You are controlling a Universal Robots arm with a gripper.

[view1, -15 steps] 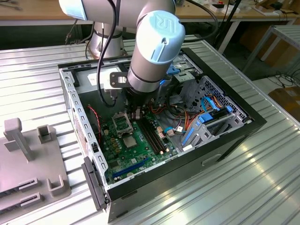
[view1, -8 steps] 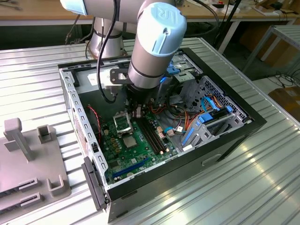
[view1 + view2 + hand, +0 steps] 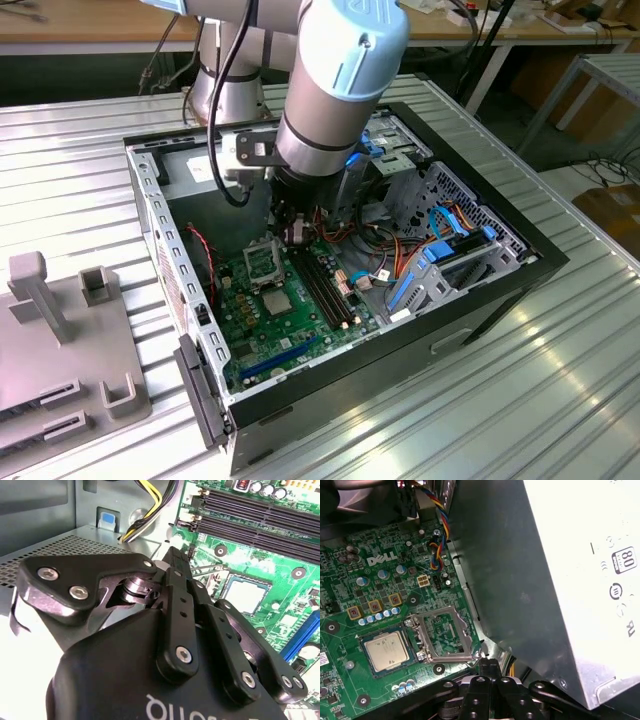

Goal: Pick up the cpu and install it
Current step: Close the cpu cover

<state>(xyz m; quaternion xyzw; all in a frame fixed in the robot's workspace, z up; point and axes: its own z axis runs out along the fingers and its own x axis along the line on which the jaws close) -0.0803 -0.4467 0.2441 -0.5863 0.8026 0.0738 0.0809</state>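
**On the motherboard: cpu lying flat, jaws closed and empty beside the socket's frame**

On the green motherboard (image 3: 255, 330), the cpu (image 3: 385, 651) lies flat with its silvery face up, in the socket, just beside its opened metal frame (image 3: 445, 635) and on the side away from the case wall. The exterior view places it (image 3: 277, 300) just in front of that frame (image 3: 262, 262), with the long memory slots (image 3: 325, 285) toward the exterior view's right. Whether it is fully seated there cannot be told.

The part is judged to be light, thin, rigid and fragile. Its smooth metal face offers little friction, and its underside contacts should not be scraped. The sensible hold is across two opposite edges at the narrow green rim, with the part kept level. A skewed or heavy grip could tilt it or let it slip.

The gripper (image 3: 489, 662) hangs low inside the open computer case (image 3: 480, 300), its tip near the frame's far edge and the grey power supply (image 3: 580, 580), clearly apart from the cpu. In both wrist views the jaws are drawn together and hold nothing. The second wrist view shows the cpu (image 3: 245, 594) beyond the gripper (image 3: 172, 555). The case rests on a ribbed metal bench (image 3: 560, 400).
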